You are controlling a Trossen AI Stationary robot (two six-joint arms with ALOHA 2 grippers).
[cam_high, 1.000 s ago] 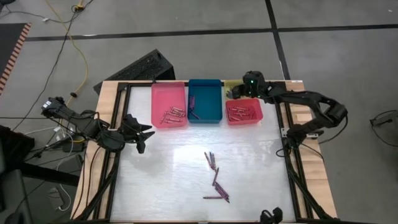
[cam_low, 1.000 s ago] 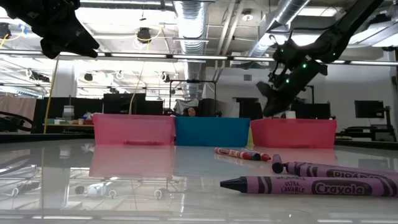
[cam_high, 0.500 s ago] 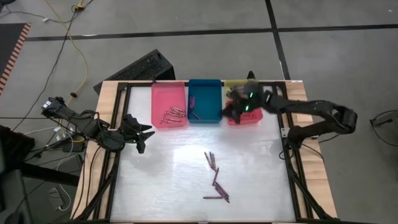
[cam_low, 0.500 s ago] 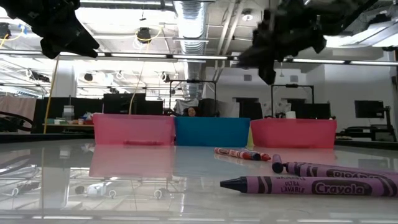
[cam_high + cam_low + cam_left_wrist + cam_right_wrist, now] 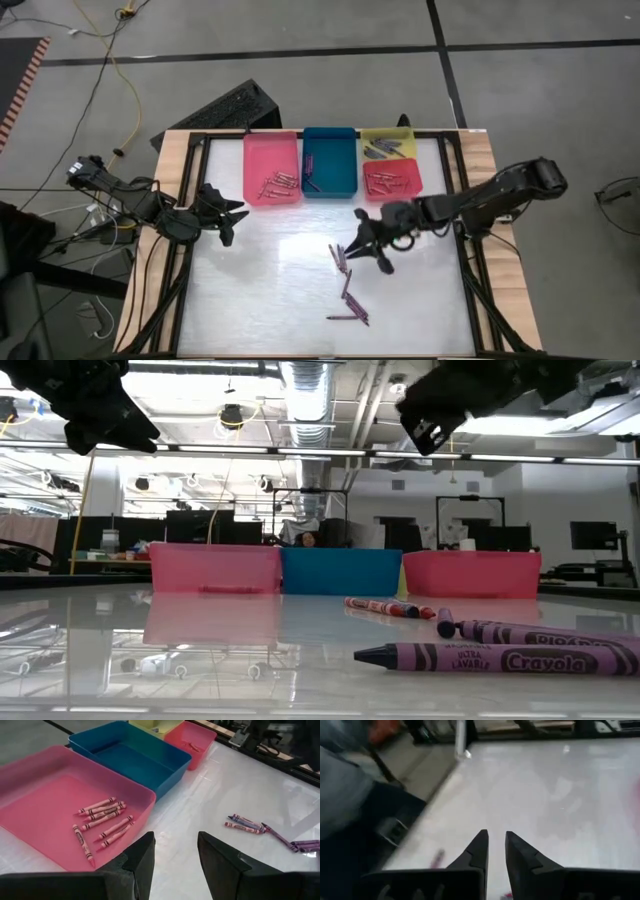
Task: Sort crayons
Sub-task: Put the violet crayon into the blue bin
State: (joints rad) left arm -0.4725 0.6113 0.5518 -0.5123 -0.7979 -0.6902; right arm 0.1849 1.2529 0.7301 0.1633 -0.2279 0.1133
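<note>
Several purple crayons [image 5: 346, 285] lie loose on the white table top near its middle; two show close up in the low view [image 5: 500, 658]. More crayons lie in the pink tray [image 5: 102, 817], the teal tray [image 5: 311, 172], the yellow tray [image 5: 380, 150] and the red tray [image 5: 385, 182]. My right gripper [image 5: 350, 248] hovers above the table just right of the loose crayons, pointing toward the table's left; its fingers [image 5: 496, 837] stand a narrow gap apart with nothing between them. My left gripper [image 5: 175, 842] waits open at the left edge, in the air near the pink tray.
The pink [image 5: 255, 165], teal [image 5: 345, 160], yellow [image 5: 405, 135] and red [image 5: 415, 185] trays stand in a row along the far edge. A black frame [image 5: 190, 250] borders the table top. Bare table lies on the near left.
My right gripper has swung from above the yellow and red trays at the far right toward the near edge and the table's middle. It has turned about and now points toward the table's left, beside the loose crayons. The crayons have not moved.
</note>
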